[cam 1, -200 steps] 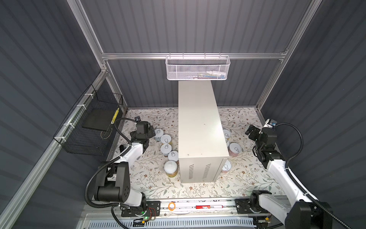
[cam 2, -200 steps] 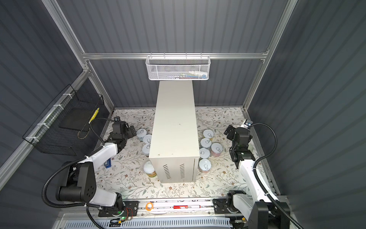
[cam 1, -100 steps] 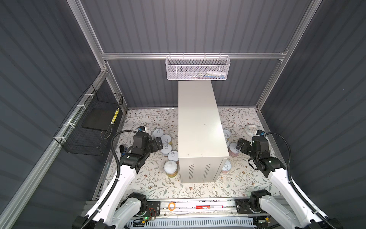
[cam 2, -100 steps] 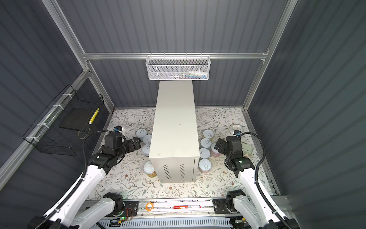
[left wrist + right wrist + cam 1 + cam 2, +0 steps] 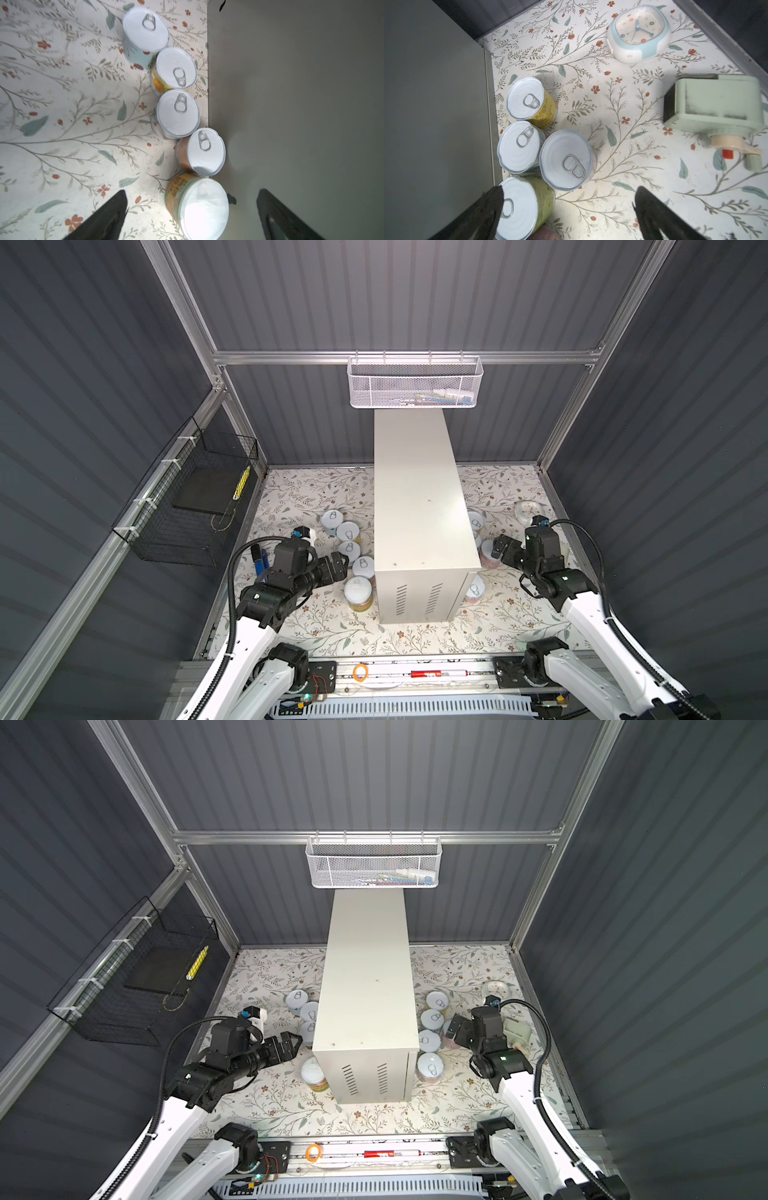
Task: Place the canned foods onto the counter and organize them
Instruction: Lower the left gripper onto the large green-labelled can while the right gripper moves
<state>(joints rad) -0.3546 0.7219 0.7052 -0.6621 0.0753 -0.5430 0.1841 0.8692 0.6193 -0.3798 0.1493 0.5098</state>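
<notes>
bench (image 5: 419,506): standing in the middle of the mat (image 5: 316,497), running front to back
left cans (image 5: 349,549): five sitting in a row on the mat, along the bench's left side
right cans (image 5: 428,1041): clustering along its right side
clock (image 5: 496,989): lying behind them, rightward

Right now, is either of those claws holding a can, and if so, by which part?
Nothing is held. The left gripper and the right gripper are both open and empty; the cans all stand on the floral mat.

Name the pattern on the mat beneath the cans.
Cream floor mat: grey-green leafy branches, small red flowers; right wrist view.
</notes>
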